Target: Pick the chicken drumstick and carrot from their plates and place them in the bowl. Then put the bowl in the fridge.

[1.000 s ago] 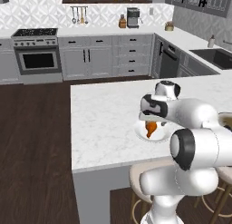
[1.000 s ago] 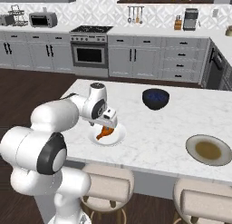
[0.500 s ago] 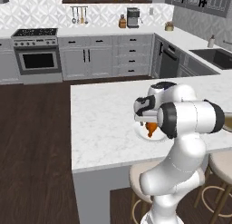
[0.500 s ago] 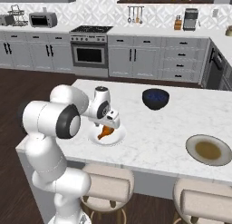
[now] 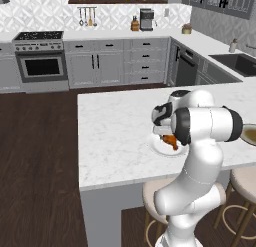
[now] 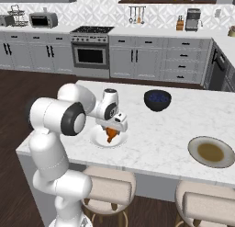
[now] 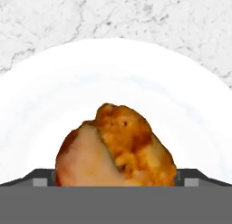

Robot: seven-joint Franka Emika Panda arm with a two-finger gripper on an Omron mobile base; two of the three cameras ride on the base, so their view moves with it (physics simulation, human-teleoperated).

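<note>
Both base views flank the arm, sharing the white plate (image 5: 161, 146); hand view hovers close above it

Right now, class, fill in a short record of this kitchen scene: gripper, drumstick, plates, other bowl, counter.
gripper: open, low over the white plate, jaws either side of the drumstick
chicken drumstick: lying on the white plate, not lifted
white plate: on the marble counter
second plate: beige rim, brown centre, nothing on it
dark bowl: further back on the counter
counter: white marble island

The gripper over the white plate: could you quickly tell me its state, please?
Gripper: open, fingers straddling the golden-orange chicken drumstick, not yet closed on it.
</note>
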